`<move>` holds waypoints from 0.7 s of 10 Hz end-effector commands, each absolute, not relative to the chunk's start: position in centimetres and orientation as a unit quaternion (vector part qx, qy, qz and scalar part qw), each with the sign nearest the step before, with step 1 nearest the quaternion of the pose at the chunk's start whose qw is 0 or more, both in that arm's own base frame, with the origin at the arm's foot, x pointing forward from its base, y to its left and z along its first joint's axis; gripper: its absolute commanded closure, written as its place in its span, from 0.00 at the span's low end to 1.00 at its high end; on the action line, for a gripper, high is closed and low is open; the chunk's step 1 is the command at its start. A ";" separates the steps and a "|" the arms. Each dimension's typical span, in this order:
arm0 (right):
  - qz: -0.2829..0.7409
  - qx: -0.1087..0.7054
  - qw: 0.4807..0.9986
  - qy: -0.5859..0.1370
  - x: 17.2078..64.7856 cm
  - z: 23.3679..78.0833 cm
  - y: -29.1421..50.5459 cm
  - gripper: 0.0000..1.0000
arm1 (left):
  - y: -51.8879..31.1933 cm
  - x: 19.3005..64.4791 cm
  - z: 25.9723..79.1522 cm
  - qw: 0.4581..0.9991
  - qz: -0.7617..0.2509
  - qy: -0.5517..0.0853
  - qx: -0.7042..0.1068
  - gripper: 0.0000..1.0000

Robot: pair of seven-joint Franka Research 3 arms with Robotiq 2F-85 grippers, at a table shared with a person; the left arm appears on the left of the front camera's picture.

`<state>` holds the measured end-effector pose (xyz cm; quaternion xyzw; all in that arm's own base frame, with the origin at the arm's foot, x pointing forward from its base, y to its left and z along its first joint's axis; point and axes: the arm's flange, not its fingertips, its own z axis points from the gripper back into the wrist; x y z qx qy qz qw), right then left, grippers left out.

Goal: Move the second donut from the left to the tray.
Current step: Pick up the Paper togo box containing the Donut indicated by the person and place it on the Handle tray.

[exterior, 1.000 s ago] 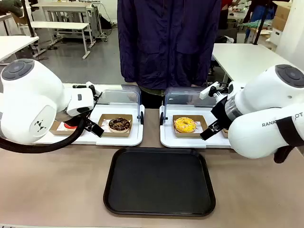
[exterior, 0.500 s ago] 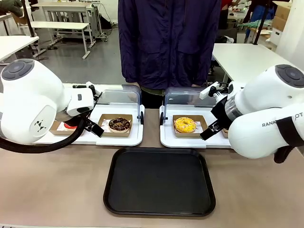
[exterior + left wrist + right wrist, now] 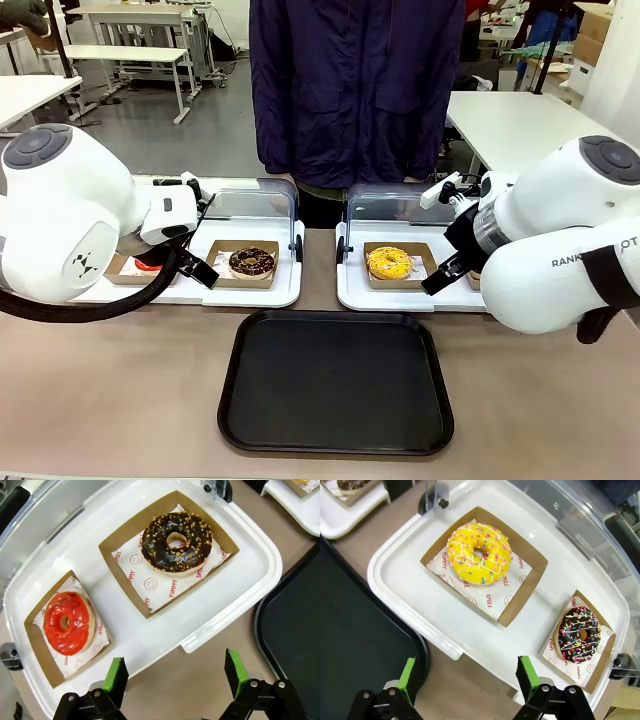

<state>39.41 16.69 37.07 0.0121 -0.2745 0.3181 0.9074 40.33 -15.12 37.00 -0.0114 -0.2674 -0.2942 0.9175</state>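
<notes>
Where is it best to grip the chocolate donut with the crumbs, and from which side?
Probably from straight above, the left claw straddling the donut across its outer sides: it lies flat, icing up, in an open-topped cardboard tray whose low walls leave room.

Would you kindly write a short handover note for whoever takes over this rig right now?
Left pincer: open, empty, hovering by the near edge of the left white tray.
Right pincer: open, empty, by the near edge of the right white tray.
Second donut from the left: in its cardboard tray on the left white tray, untouched.
Black tray: no donut on it.
Done: nothing. Left: grasp the donut, set it on the black tray.
</notes>
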 end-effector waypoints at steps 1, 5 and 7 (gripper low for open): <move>0.318 0.012 0.907 -0.274 39.4 37.1 16.7 0.00 | -15.1 40.3 37.0 0.917 -0.294 -0.267 -0.011 0.00; 0.302 0.104 0.898 -0.304 41.1 50.6 8.4 0.00 | -10.2 43.6 47.2 0.906 -0.327 -0.262 -0.061 0.00; 0.308 0.160 0.879 -0.327 40.8 54.0 0.4 0.00 | -6.2 44.3 50.1 0.888 -0.361 -0.261 -0.117 0.00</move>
